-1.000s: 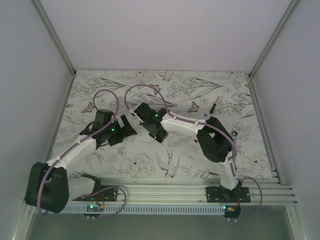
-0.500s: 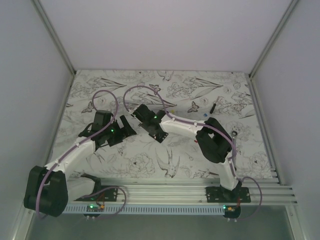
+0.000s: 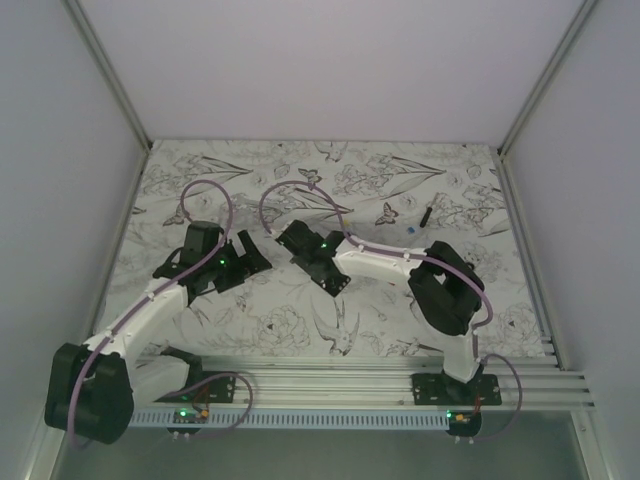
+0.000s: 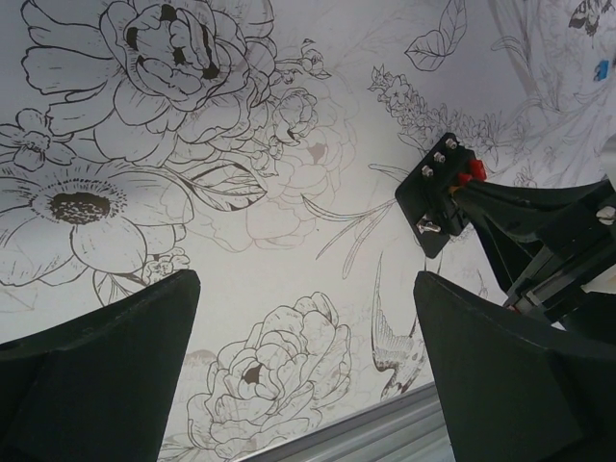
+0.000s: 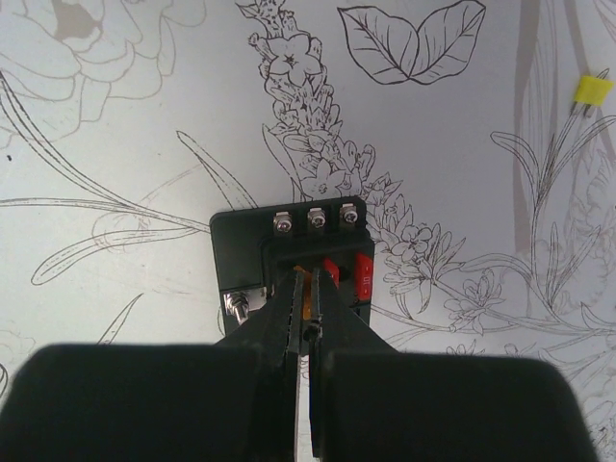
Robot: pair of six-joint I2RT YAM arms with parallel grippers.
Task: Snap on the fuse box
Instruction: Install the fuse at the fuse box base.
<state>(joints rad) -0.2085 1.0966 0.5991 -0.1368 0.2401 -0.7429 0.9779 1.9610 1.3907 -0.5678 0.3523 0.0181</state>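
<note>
Showing red fuses (image 5: 346, 274), square black fuse box (image 5: 241, 252) carries shiny metal screws (image 5: 315, 220).

A white table sheet printed with black line drawings of peonies, leaves, birds and butterflies (image 3: 262, 318) covers the whole work surface, and the light on it is even, with only soft shadows. Behind the sheet stands a plain pale lilac back wall panel (image 3: 330, 60). Matching plain side panels rise at its left (image 3: 50, 200) and right (image 3: 595, 200), and slim grey metal corner posts (image 3: 105, 65) run up from the sheet's far corners. Along the sheet's near edge lies a ribbed silver aluminium rail (image 3: 340, 380), with a slotted pale grey strip (image 3: 330, 418) just on the near side of it.
</note>
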